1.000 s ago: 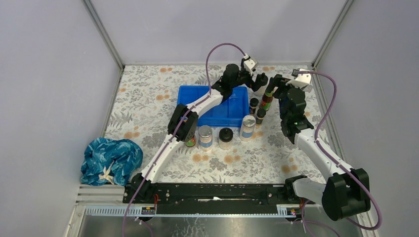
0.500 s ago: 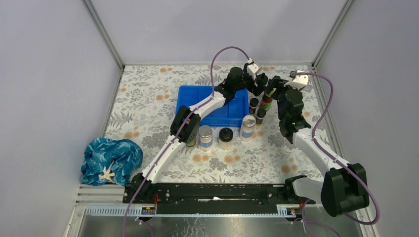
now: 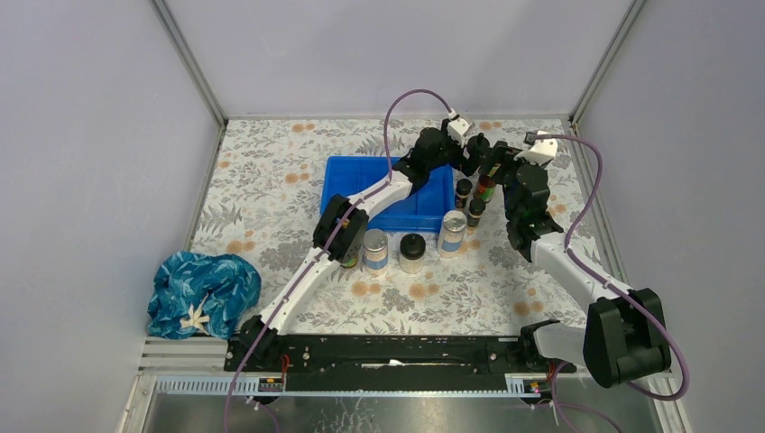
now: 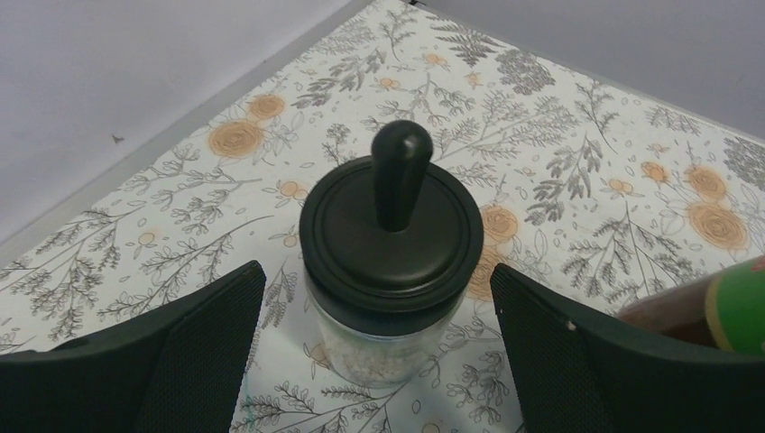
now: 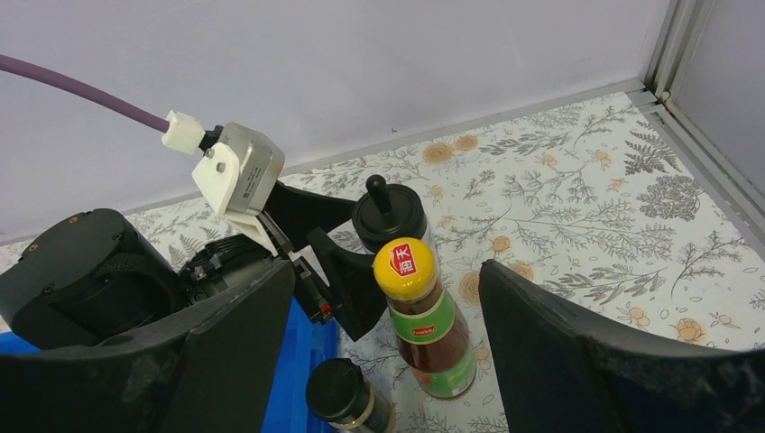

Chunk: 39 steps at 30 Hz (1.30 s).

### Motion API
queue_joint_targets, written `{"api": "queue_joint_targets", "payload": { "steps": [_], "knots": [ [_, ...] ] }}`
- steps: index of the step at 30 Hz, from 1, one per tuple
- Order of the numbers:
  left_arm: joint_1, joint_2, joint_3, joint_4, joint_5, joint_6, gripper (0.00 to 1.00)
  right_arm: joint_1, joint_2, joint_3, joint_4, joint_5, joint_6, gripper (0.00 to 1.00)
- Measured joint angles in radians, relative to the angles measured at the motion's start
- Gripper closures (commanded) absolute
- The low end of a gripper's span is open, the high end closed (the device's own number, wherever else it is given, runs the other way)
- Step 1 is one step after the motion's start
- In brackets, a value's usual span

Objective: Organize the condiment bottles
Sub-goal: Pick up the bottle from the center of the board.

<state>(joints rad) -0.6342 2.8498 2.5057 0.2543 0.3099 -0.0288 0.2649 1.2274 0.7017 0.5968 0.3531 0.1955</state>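
A clear black-domed jar [image 4: 391, 262] stands on the floral cloth between the spread fingers of my left gripper [image 4: 375, 280], which is open and not touching it. My right gripper [image 5: 388, 271] is open astride a yellow-capped, dark red bottle [image 5: 426, 329], with gaps on both sides. A tiny black-capped bottle [image 5: 347, 397] stands just in front of it. From above, both grippers [image 3: 475, 153] [image 3: 494, 171] meet at the tray's far right corner. Nearer the arms stand two silver-lidded jars [image 3: 374, 250] [image 3: 453, 233] and another black-domed jar [image 3: 412, 253]. A second yellow-capped bottle [image 3: 348, 260] is partly hidden by the left arm.
The blue plastic tray [image 3: 397, 212] sits mid-table under the left arm. Two tiny dark bottles [image 3: 463, 191] [image 3: 475, 212] stand by its right edge. A crumpled blue cloth [image 3: 203, 293] lies at the near left. Walls and metal rails bound the floral mat close behind the grippers.
The left gripper has swung right and down around the far black-domed jar. The right gripper has moved left and nearer, over the yellow-capped bottle. Both stay open.
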Motion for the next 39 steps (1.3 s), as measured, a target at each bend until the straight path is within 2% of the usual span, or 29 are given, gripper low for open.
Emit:
{"api": "queue_joint_targets", "payload": {
  "steps": [6,17,30,39],
  "knots": [
    [-0.002,0.006,0.0,0.056,-0.05,-0.038,0.05,0.003,0.01,-0.012,0.016,-0.006,0.008,0.18],
    [-0.015,0.007,0.0,0.141,-0.087,-0.074,0.04,0.004,0.026,-0.013,0.027,-0.006,0.011,0.19],
    [-0.017,0.007,0.0,0.13,-0.071,-0.064,0.15,0.014,0.027,-0.029,0.045,-0.006,0.016,0.19],
    [-0.026,0.007,0.0,0.087,-0.068,-0.039,0.27,0.017,0.023,-0.055,0.054,-0.004,0.023,0.19]
  ]
}}
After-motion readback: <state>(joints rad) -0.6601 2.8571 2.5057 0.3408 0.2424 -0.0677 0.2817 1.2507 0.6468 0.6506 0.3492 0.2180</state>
